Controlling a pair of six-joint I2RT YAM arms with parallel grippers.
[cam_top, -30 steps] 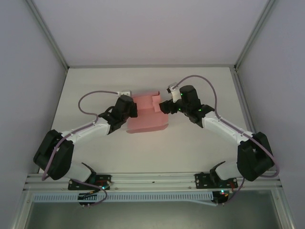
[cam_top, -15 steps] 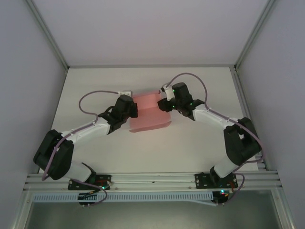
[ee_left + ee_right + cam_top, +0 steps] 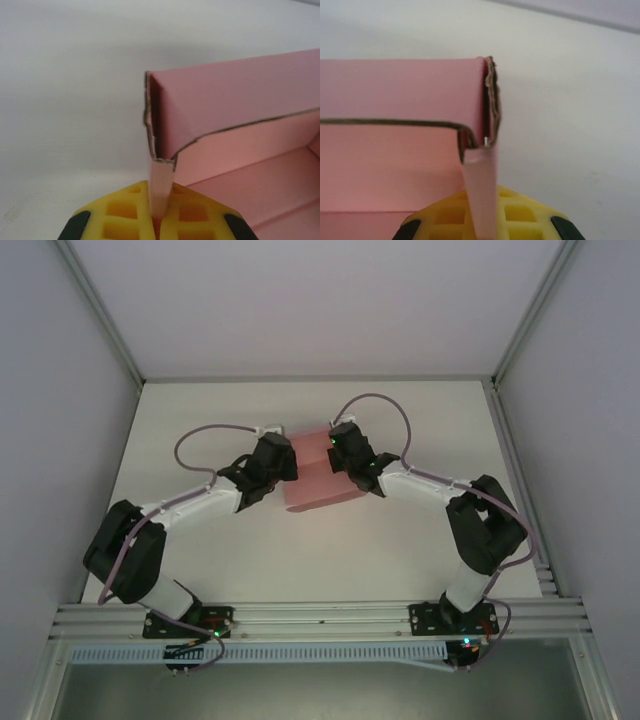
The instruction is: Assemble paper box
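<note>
From above, the light is bright, even and diffuse, falling from overhead onto the white tabletop [image 3: 420, 430]. The arms [image 3: 190, 502] cast only faint, soft-edged shadows, and the side walls [image 3: 60, 440] take a cool lilac-grey cast. That view is sharp throughout. In the left wrist view the yellow pads of the left end effector [image 3: 159, 222] blur at the bottom edge, while the rough cut edge of the paper box [image 3: 235, 95] is crisp and the tabletop behind fades to soft grey. The right wrist view is alike: the right end effector [image 3: 481, 226] is out of focus, the card edge sharp, its inner fold shaded.
</note>
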